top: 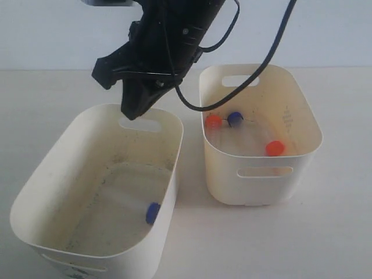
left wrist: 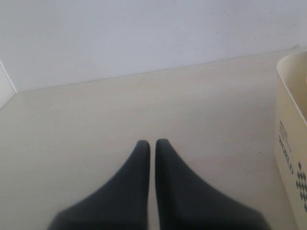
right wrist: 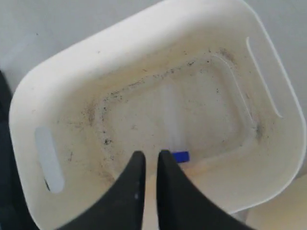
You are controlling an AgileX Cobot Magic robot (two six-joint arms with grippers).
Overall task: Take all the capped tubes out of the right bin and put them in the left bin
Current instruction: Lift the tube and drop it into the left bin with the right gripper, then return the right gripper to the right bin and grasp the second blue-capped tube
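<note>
Right claw (right wrist: 148, 154) is seen clenched, empty, hung over far rim of left bin (top: 35, 180). One blue-capped tube (top: 152, 213) is laid inside it. Three capped tubes (top: 235, 118) are seen in right bin (top: 261, 192). Left claw (left wrist: 149, 142) is clenched, empty, over bench (left wrist: 96, 110).

Left tool (left wrist: 152, 143), tips nearly touching, hangs above the table (left wrist: 96, 110) beside a bin (left wrist: 289, 120).

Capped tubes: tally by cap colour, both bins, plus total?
Orange-red-capped tubes: 2, both in the right bin
Blue-capped tubes: 2, one in the right bin, one in the left bin
Total: 4
</note>
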